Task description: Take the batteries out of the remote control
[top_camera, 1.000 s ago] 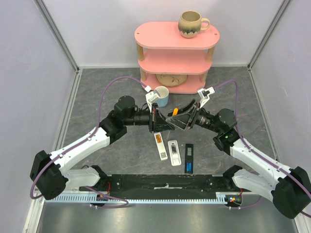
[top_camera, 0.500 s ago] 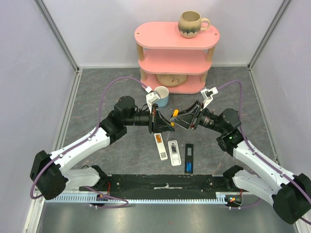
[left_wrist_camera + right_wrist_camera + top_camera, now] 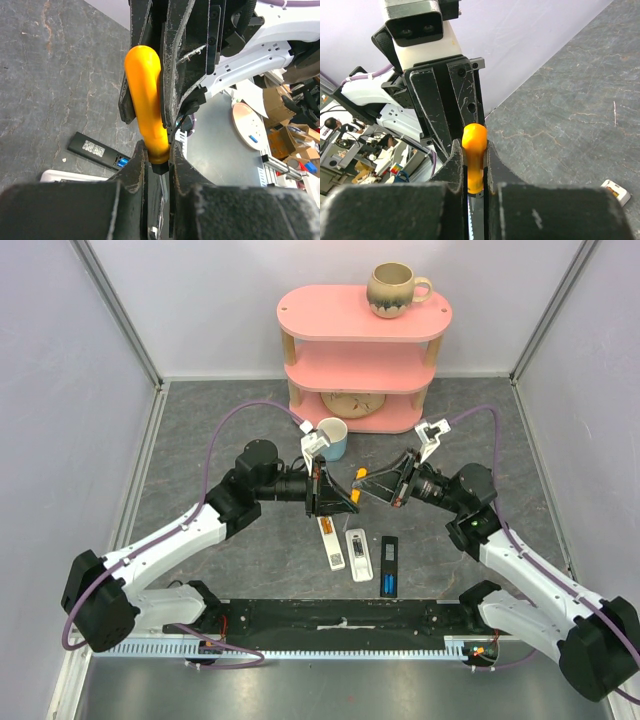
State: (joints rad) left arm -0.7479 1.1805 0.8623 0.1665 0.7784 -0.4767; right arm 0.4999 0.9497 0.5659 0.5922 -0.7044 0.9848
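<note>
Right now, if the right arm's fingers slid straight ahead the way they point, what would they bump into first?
The left fingers, almost at once: they face the right fingers head-on, both pairs apparently closed on one orange screwdriver handle.

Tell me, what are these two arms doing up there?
They meet in mid-air over the table. The left fingers and the right fingers are both shut on one orange-handled screwdriver, apparently passing it across. The remotes lie below, untouched: a white remote shows an orange battery, and a black remote shows blue batteries.
</note>
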